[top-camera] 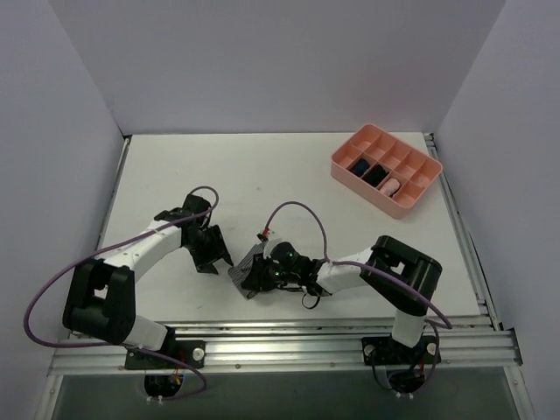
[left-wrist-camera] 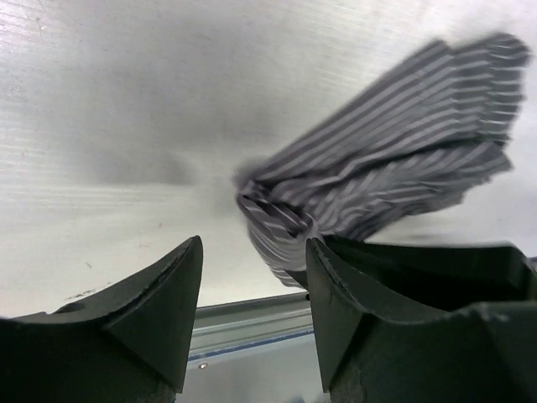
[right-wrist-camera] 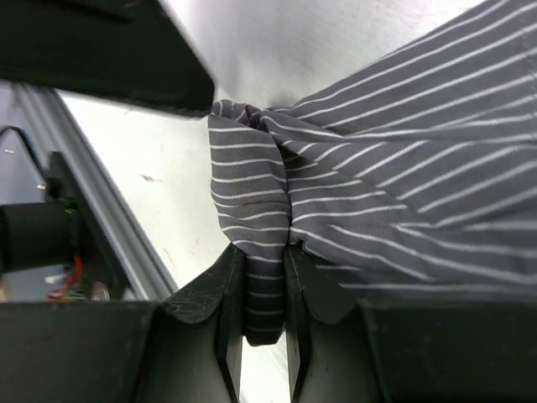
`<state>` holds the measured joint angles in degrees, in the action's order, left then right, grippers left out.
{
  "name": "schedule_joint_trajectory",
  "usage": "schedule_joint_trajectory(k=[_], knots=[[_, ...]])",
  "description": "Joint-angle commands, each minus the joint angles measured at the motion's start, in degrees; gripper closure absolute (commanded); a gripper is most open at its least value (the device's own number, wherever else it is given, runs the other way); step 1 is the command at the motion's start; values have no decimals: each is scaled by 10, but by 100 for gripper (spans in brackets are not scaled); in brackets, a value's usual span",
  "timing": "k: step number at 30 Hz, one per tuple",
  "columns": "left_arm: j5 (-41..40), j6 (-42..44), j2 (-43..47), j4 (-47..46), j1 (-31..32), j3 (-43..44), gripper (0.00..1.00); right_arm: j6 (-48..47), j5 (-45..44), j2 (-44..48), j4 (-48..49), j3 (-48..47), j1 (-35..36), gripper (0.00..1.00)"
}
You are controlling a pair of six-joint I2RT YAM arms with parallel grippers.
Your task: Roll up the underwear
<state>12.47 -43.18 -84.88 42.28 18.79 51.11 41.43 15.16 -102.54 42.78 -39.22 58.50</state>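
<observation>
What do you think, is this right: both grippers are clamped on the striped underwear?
No. The right gripper is clamped on the underwear, but the left gripper is open and grips nothing, as the left wrist view shows.

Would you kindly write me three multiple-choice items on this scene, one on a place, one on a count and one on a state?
1. Where does the pink tray stand?
A) at the near left corner
B) on the far right of the table
C) between the two arm bases

2. How many rolled bundles lie in the tray?
A) three
B) six
C) none

3. What state is the right end effector in?
A) open above the tray
B) shut on a fold of the underwear
C) open, clear of the cloth

Answers:
1 B, the top view shows it by the far right edge.
2 A, one blue, one dark and one pink show in its compartments.
3 B, the right wrist view shows striped cloth pinched in it.
</observation>
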Motion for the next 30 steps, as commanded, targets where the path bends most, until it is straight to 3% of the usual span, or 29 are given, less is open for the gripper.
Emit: schedule_joint_trajectory(k=[1,7,14,30], knots=[[8,4,57,-38,2,-22,40,29,36,-84,-55,31,-6,99],[39,6,110,-98,7,-75,39,73,77,-128,9,46,-23,99],[35,-9,104,-108,7,-123,38,122,105,-158,70,64,-42,100],[22,-30,108,-163,8,-141,35,143,109,-168,65,47,-40,100]])
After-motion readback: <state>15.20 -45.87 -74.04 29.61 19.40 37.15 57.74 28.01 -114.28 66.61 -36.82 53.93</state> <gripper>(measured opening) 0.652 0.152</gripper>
